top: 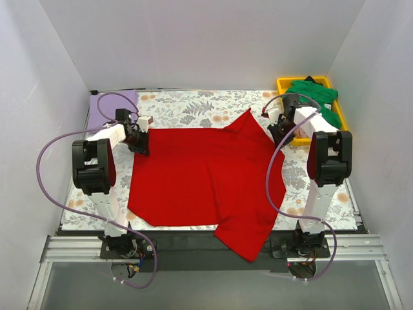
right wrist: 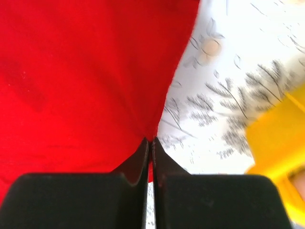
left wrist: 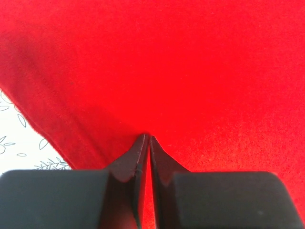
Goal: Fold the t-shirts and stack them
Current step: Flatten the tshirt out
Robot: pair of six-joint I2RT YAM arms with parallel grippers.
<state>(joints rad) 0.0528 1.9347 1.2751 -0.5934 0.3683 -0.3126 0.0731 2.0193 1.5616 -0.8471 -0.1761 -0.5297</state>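
Red t-shirt (top: 206, 181) takes centre stage, bright and plain, spread wide and mostly flat across the middle of the surface (top: 193, 106). Its far right part rises to a folded point, and one near corner spills over the near edge. The left end effector (left wrist: 147, 139) nips its far left edge and the right end effector (right wrist: 150, 140) nips its far right edge. Lavender t-shirt (top: 108, 106) lies flat at the far left corner. Green t-shirt (top: 316, 97) sits bunched up in the yellow tray (top: 282, 84), far right.

Green t-shirt (top: 319, 95) partly behind right arm (top: 326, 155)
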